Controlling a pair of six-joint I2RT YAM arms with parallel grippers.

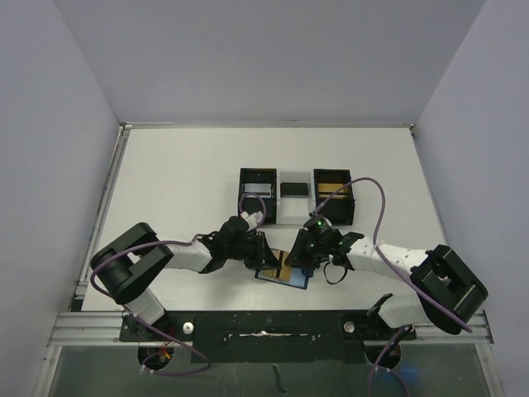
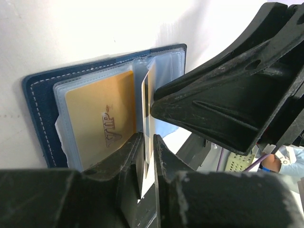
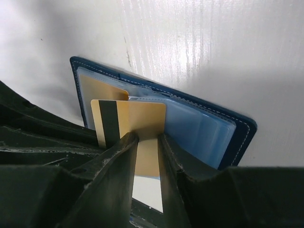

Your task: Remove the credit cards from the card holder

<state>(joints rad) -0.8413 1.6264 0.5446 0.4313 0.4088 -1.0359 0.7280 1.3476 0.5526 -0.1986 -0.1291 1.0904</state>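
The card holder (image 1: pixel 299 281) (image 2: pixel 38 109) (image 3: pixel 237 133), a dark blue wallet, lies open on the white table between both arms. A gold credit card marked VIP (image 2: pixel 99 123) (image 3: pixel 107 92) sits in one of its clear pockets. A second gold card with a black stripe (image 3: pixel 137 118) (image 2: pixel 148 90) stands up out of the pockets. My left gripper (image 1: pixel 263 252) (image 2: pixel 148 137) is shut on that card, which I see edge-on between its fingers. My right gripper (image 1: pixel 304 258) (image 3: pixel 148 135) is open, with its fingertips against the card's face.
Two black open-top boxes (image 1: pixel 257 194) (image 1: pixel 333 197) joined by a white tray (image 1: pixel 293 178) stand just behind the wallet. A silver-grey card lies in the left box and a gold one in the right box. Purple cables loop off both wrists.
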